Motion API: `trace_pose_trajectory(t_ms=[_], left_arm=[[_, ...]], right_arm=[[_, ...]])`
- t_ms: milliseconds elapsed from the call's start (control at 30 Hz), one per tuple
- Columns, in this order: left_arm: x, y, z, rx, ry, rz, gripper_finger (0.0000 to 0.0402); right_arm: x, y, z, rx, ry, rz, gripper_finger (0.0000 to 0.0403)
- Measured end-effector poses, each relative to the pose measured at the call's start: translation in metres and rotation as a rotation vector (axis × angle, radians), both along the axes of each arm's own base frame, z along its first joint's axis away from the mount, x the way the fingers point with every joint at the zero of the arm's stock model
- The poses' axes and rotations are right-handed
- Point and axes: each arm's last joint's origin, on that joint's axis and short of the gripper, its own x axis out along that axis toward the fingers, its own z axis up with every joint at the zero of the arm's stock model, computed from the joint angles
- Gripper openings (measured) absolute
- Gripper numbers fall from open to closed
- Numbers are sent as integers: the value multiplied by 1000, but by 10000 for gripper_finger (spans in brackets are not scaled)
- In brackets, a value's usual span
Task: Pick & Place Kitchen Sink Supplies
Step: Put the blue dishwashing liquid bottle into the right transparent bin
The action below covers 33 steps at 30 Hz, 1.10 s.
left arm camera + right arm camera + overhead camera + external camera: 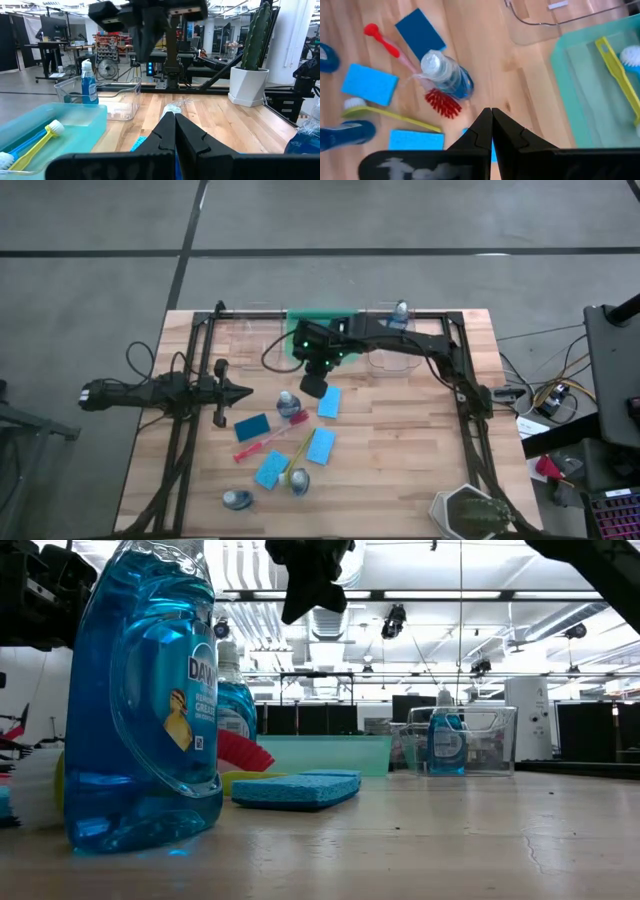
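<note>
Several blue sponges lie flat on the table: a dark one (252, 426) and lighter ones (329, 402), (321, 445), (271, 469). One bottle of blue liquid (289, 402) stands upright, and two bottles (299, 480), (238, 500) stand upright nearer. A red brush (270, 438) and a yellow brush (300, 448) lie between them. My right gripper (312, 385) hangs shut above the table, over the sponge by the farther bottle (445, 75). It holds nothing. My left gripper (240, 392) is shut at the table's left, pointing right.
A green bin (590, 85) at the far edge holds a yellow brush (615, 65) and a blue one (20, 145). Clear bins (245, 330), (395, 358) flank it; the right one holds a bottle (400, 310). A potted cactus (470, 515) stands at the near right corner.
</note>
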Motion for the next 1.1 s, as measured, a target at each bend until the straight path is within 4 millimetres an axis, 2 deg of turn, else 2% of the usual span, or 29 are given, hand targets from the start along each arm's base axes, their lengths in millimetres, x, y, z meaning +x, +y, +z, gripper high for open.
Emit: trace_pose_trajectory(t_ms=[133, 333, 633, 1100], left_arm=[[0, 0, 0, 0, 0, 0, 3], [0, 0, 0, 0, 0, 0, 3], [0, 0, 0, 0, 0, 0, 3], [0, 0, 0, 0, 0, 0, 3]], right_arm=[[0, 9, 1, -80, 7, 0, 8], [-12, 10, 12, -106, 28, 4, 8], [-27, 14, 49, -163, -121, 70, 8], [-68, 17, 106, -276, -305, 99, 8]])
